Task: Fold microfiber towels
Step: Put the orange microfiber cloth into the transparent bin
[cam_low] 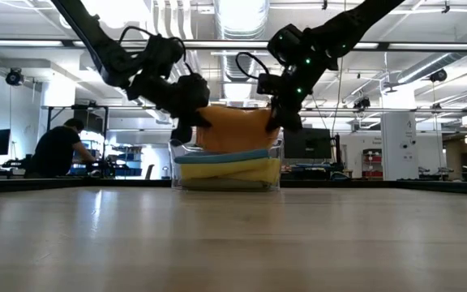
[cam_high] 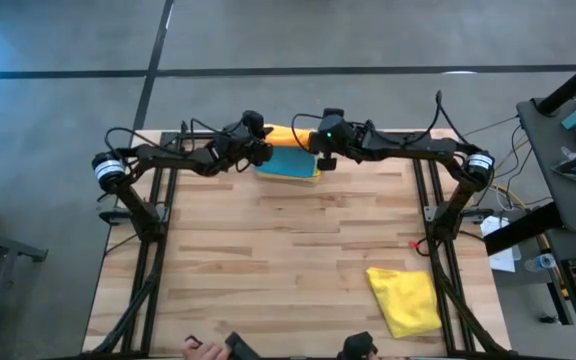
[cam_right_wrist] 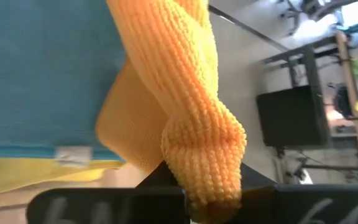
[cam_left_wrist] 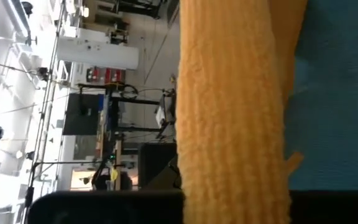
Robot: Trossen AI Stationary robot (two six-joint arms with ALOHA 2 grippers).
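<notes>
A: Far edge of the table (cam_high: 288,240), centre — both arms meet over the clear plastic bin (cam_low: 227,172). What's held?

B: Orange towel (cam_low: 235,128). Left gripper (cam_low: 186,113) is clamped on one end, right gripper (cam_low: 286,113) is clamped on the other end. Cloth stretched between them, hanging just above the bin.

A: Confirmed from the wrists?

B: Yes. Left wrist view: orange cloth (cam_left_wrist: 235,112) runs right down into the dark fingers. Right wrist view: a bunched corner of the same cloth (cam_right_wrist: 197,149) pinched tight at the fingertips.

A: What's in the bin?

B: Light blue towel (cam_high: 290,160) on top, folded flat. Yellow towel (cam_low: 227,168) under it, seen through the bin wall in the low view. A paler layer sits under that; can't tell the colour for sure.

A: Anything else on the table?

B: Second yellow towel (cam_high: 406,298), lying flat, near right corner, well apart from the bin. Not touched by either arm.

A: Background?

B: Person (cam_low: 59,148) at a desk in the room behind, left of the low view. A hand (cam_high: 200,348) shows at the near table edge in the high view.
</notes>
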